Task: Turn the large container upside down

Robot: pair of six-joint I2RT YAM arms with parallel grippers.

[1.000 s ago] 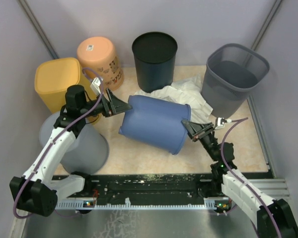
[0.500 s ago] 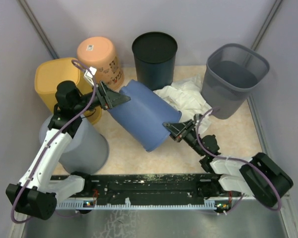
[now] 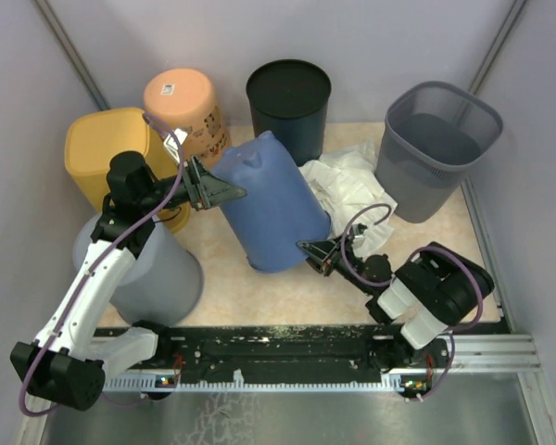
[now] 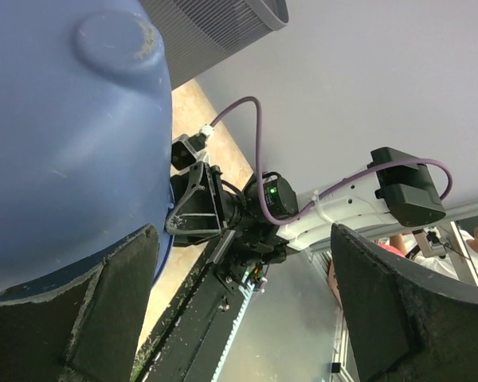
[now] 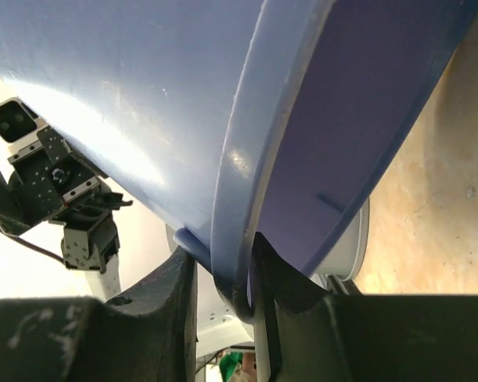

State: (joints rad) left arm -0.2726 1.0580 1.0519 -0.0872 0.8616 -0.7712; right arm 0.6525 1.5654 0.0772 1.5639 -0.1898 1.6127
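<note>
The left pincer (image 3: 228, 193) stands wide apart beside the upper wall of the blue container (image 3: 271, 209). The container sits mid-counter (image 3: 224, 278), its long axis steeply tilted, closed base up and back-left, mouth downward and hidden from above. The right pincer (image 3: 308, 247) is clamped on its lower rim, fingertips partly hidden.

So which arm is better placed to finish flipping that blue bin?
Probably right: the right gripper pinches the big blue plastic bin's rim low down; the left gripper stands open by the base.
</note>
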